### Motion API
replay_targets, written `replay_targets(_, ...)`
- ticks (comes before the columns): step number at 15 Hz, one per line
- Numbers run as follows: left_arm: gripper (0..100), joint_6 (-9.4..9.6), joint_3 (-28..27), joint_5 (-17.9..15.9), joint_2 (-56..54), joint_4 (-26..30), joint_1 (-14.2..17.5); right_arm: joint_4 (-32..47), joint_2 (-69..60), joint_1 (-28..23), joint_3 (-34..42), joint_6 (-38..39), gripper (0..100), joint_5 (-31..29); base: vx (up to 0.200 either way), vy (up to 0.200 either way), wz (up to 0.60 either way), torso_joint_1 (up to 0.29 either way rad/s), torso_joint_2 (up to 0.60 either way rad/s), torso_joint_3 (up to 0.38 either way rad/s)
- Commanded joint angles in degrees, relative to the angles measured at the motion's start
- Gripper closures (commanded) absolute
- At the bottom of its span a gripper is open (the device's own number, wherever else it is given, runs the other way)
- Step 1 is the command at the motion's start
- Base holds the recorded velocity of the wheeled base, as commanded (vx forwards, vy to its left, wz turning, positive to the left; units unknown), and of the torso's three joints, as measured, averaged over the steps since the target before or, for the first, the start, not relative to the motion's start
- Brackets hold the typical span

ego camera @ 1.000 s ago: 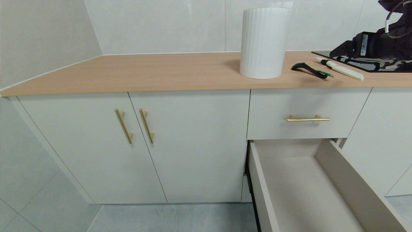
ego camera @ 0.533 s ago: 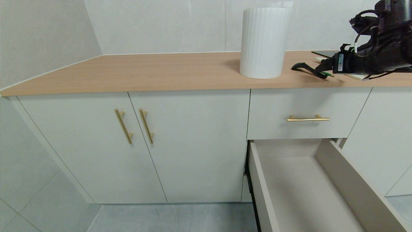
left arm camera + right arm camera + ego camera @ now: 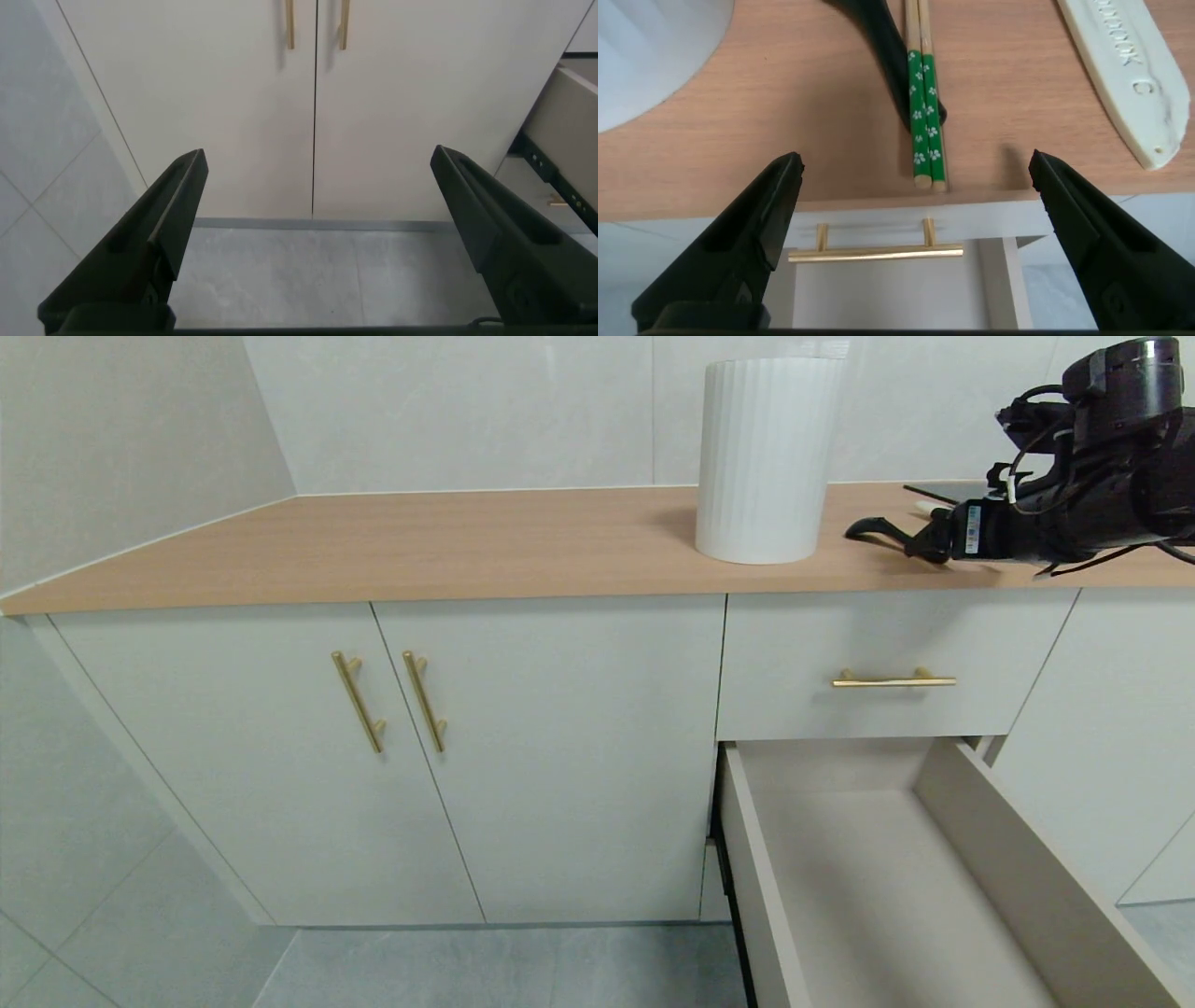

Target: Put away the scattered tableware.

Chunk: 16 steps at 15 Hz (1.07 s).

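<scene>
Right gripper low over counter, at its front edge.
Jaws spread wide, holding nothing; green-tipped chopsticks lie on the wood between them, against a black spoon. Left gripper likewise wide, empty.

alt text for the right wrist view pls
The open right gripper hovers over a pair of green-tipped chopsticks lying near the front edge of the wooden countertop, against a black utensil. A cream flat utensil and a white container sit to either side; a gold drawer handle shows below the edge.
</scene>
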Motion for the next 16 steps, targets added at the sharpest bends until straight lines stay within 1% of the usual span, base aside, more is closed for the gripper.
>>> replay_targets(1,0,-0.03,0.0,0.0,0.1,0.0,0.0,-0.3,0.4,0.0,0.0,0.0,0,0.0,0.0,0.0,0.0,0.0,0.0,0.0)
replay_targets(11,0,-0.03,0.0,0.0,0.1,0.0,0.0,-1.0,0.8,-0.5,0.0,-0.1,0,-0.4,0.0,0.0,0.0,0.0,0.0,0.0)
replay_targets(12,0,-0.03,0.0,0.0,0.1,0.0,0.0,-1.0,0.8,-0.5,0.0,-0.1,100,-0.4,0.0,0.0,0.0,0.0,0.0,0.0)
replay_targets(16,0,-0.03,0.0,0.0,0.1,0.0,0.0,-0.9,0.8,-0.5,0.0,-0.1,100,-0.4,0.0,0.0,0.0,0.0,0.0,0.0)
